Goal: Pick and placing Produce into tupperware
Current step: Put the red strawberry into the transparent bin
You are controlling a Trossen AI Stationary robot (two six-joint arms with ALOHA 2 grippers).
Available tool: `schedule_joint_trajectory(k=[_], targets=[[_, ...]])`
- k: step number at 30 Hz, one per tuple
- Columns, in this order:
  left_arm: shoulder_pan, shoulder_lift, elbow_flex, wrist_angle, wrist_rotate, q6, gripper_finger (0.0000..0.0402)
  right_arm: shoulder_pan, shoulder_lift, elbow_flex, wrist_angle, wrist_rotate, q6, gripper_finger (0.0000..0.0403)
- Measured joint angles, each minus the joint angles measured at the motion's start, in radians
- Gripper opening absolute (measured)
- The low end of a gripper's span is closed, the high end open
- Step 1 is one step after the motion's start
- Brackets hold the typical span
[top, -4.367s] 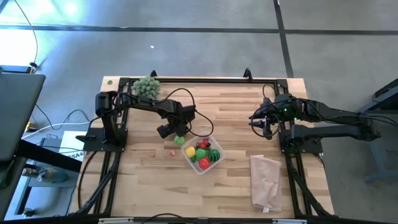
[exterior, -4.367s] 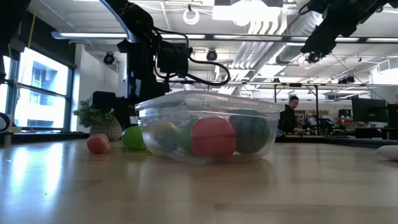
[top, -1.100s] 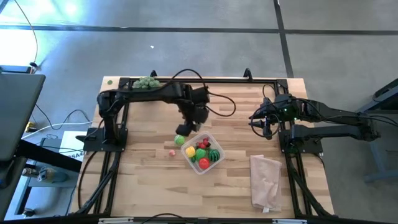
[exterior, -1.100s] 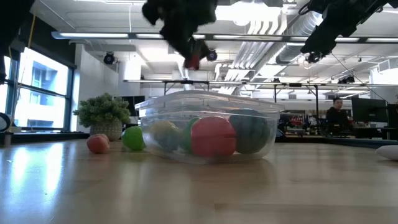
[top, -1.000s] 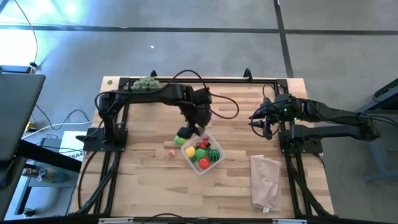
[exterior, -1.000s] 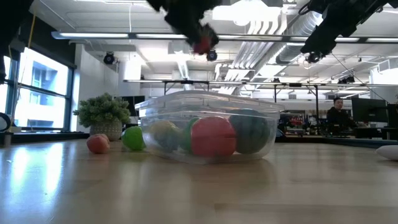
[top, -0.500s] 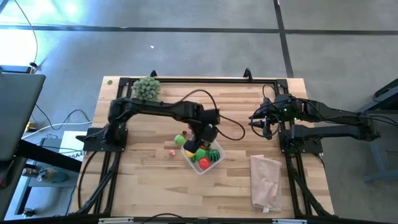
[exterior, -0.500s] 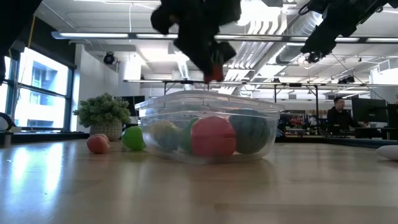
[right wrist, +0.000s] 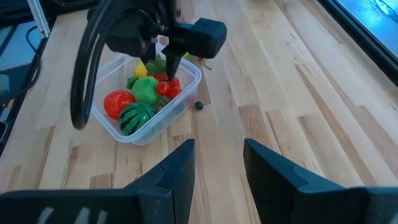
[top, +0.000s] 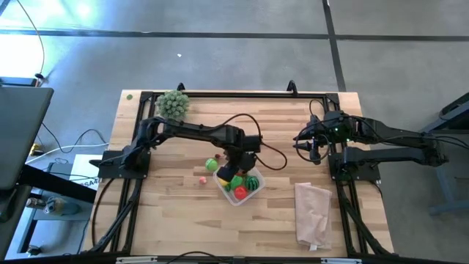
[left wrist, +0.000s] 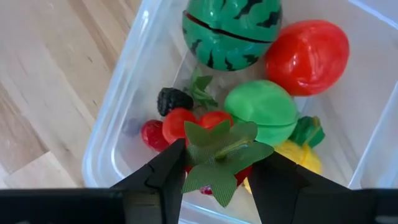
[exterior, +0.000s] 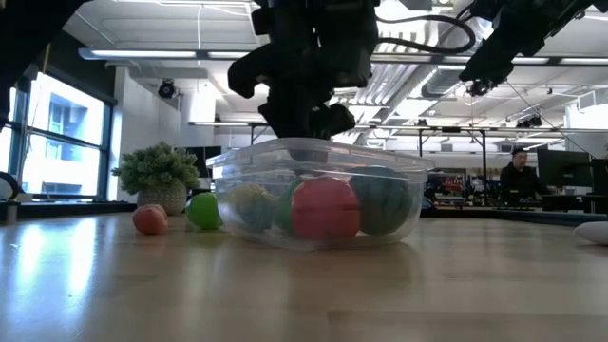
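Wood-plank table (top: 168,220), open office w/ ceiling lights behind. Tupperware (top: 238,182) sits mid-table, already holding the striped watermelon ball (left wrist: 231,30), a red tomato-like piece (left wrist: 308,55), a green round piece (left wrist: 261,112), a yellow piece (left wrist: 297,160) + small berries.

Left gripper (left wrist: 217,169) is down over the tub's rim, clamped on a strawberry (left wrist: 214,152): green leaf cap pinched between the fingers, red body hanging just above the other fruit, not yet let go. Right gripper (right wrist: 214,163) waits well off to the right side, fingers apart, nothing in them.

Still outside: a green ball (top: 211,164) just beside the tub and a small red piece (top: 203,180) near it.

Handling, my guess: hollow plastic, v. light, hard + slick, round ones prob roll. Take them across the widest part; the leaf cap looks thin and bendy, so the grip there is less sure.
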Motion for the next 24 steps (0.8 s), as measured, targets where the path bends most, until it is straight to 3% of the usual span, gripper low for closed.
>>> schedule_joint_trajectory(k=[24], targets=[[-0.002,0.0,0.0,0.002,-0.012,-0.075,0.0145,0.0,0.0,0.0,0.0,0.0,0.0,0.0129]])
